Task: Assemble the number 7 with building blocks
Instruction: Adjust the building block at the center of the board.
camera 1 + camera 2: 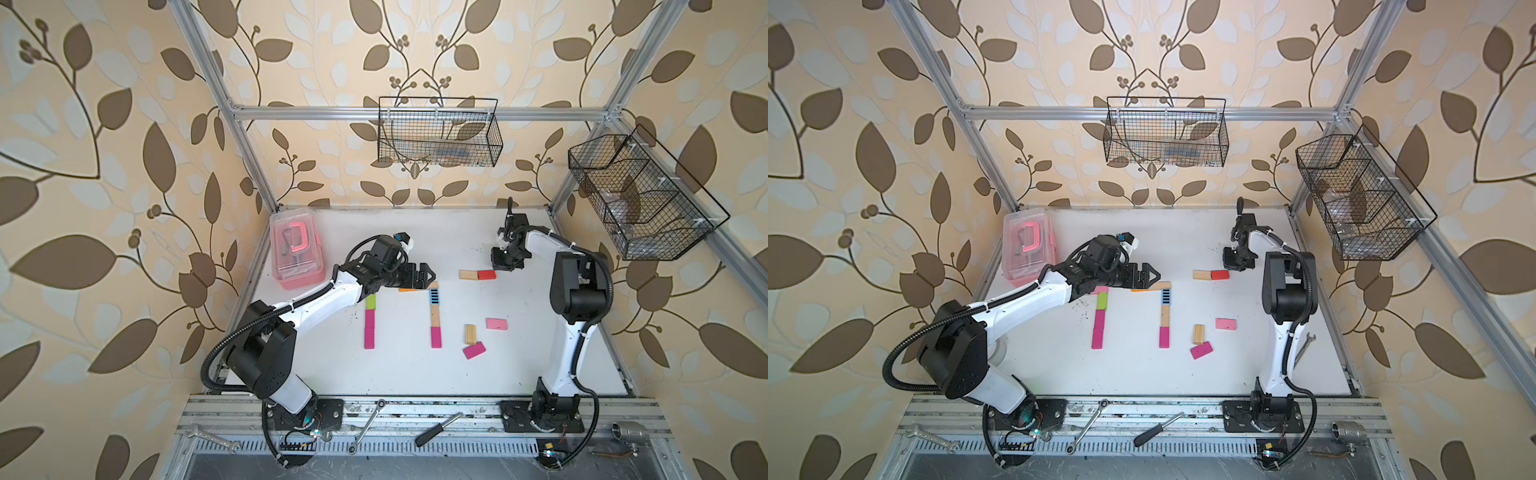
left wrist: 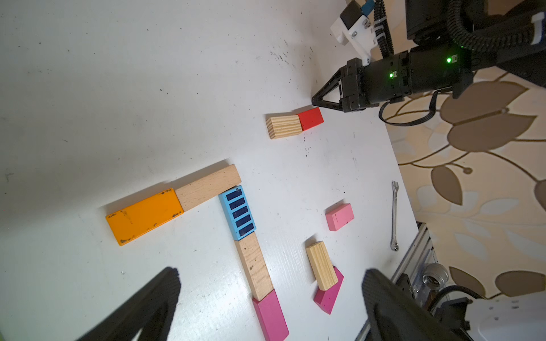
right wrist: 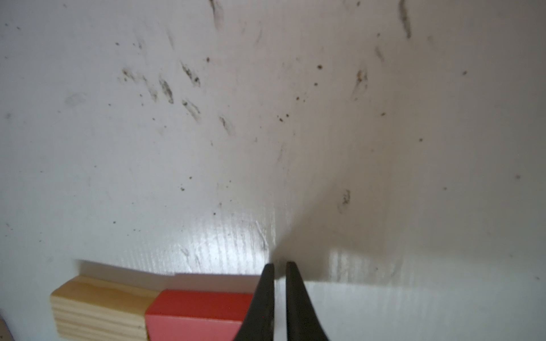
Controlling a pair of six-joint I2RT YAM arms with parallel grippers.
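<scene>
In both top views the building blocks lie flat on the white table [image 1: 415, 374]. An orange block [image 2: 144, 215] and a wood block [image 2: 208, 187] form a bar. Below its end run a blue striped block [image 2: 237, 212], a wood block [image 2: 254, 265] and a magenta block [image 2: 270, 316]. A lime green block [image 1: 371, 302] and two magenta blocks [image 1: 369, 328] make a separate column. My left gripper [image 1: 428, 274] hovers open over the bar, holding nothing. My right gripper [image 3: 280, 265] is shut and empty, its tips beside the red block [image 3: 198, 304] that abuts a wood block [image 3: 100, 307].
Loose pink [image 1: 496, 323], wood [image 1: 470, 334] and magenta [image 1: 474, 350] blocks lie right of the stem. A pink plastic box [image 1: 296, 255] stands at the back left. A wrench [image 2: 394, 215] lies by the table's right edge. Hand tools [image 1: 438, 428] rest on the front rail.
</scene>
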